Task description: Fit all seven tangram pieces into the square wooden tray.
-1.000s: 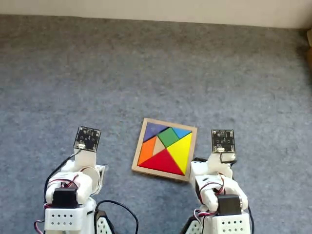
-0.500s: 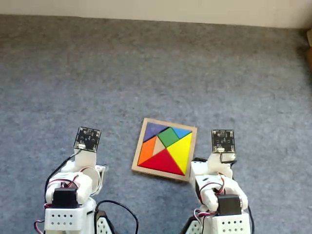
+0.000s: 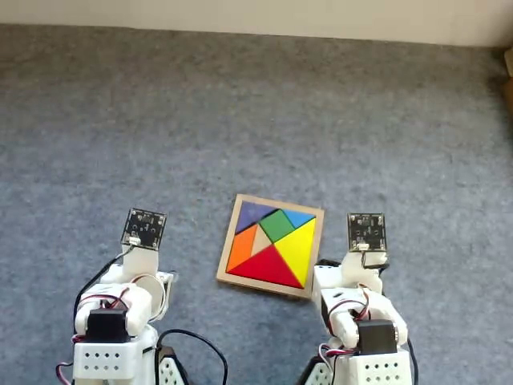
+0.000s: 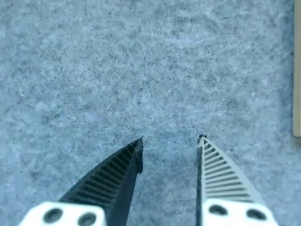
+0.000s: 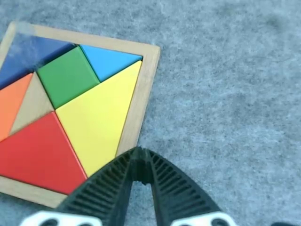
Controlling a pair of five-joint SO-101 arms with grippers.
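Seven pieces (image 3: pixel 268 265) fill the tray (image 5: pixel 140 94), lower centre. The left claw (image 4: pixel 171 138) is half open. The right claw (image 5: pixel 140 149) is pinched closed.

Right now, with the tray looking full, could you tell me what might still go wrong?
The right gripper, fingers shut, hangs near the rim of the tray beside the yellow triangle; a low swing could knock the tray askew. The tan triangle matches the tray's wood, so it may be a gap, not a piece. The left gripper, open, could catch the rim.
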